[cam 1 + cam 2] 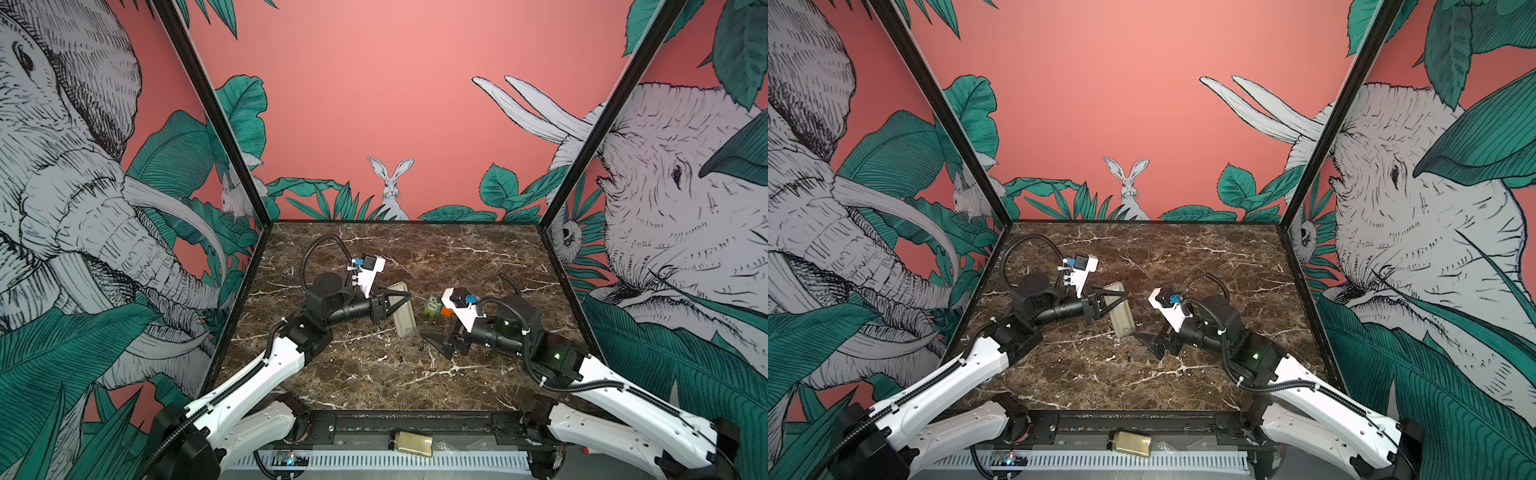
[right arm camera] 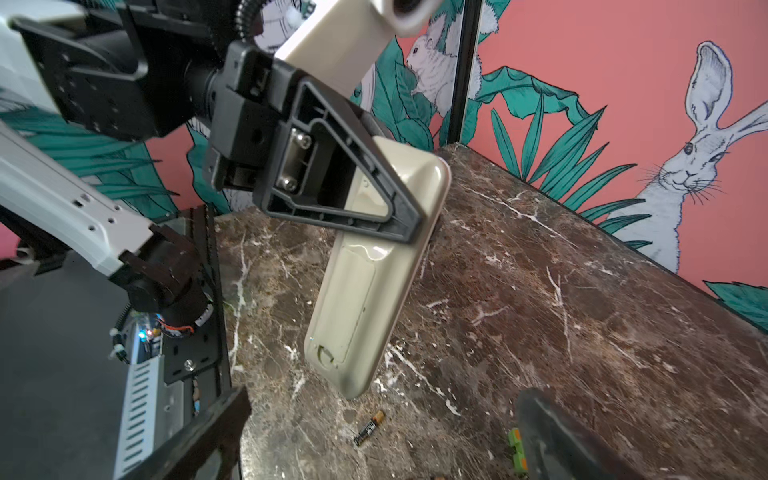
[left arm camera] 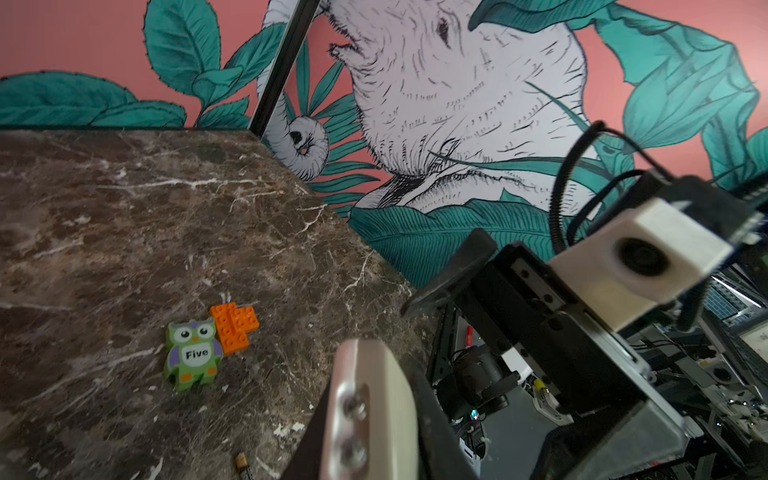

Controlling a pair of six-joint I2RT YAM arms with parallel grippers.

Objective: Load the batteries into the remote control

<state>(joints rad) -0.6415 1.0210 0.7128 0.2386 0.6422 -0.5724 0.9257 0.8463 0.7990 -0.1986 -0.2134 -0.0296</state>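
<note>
- Left hand [image 1: 395,300] is clamped on the remote control's [image 1: 404,322] upper end, holding it tilted with the pale back facing my right arm.
- Right hand [image 1: 434,341] is spread wide, low near the batteries [image 1: 400,356] on the surface [image 1: 374,386].
- My plan: straddle one battery crosswise and pinch mid-body, they'll probably roll.

Slim pale rectangular remote control [image 1: 402,322] clamped in left gripper [image 1: 401,305], tiny dark cylindrical battery [image 1: 400,356] on marble surface [image 1: 478,257] at its six o'clock

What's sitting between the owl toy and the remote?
Nothing. Only bare table lies between the owl toy and the remote. This shows in a top view.
</note>
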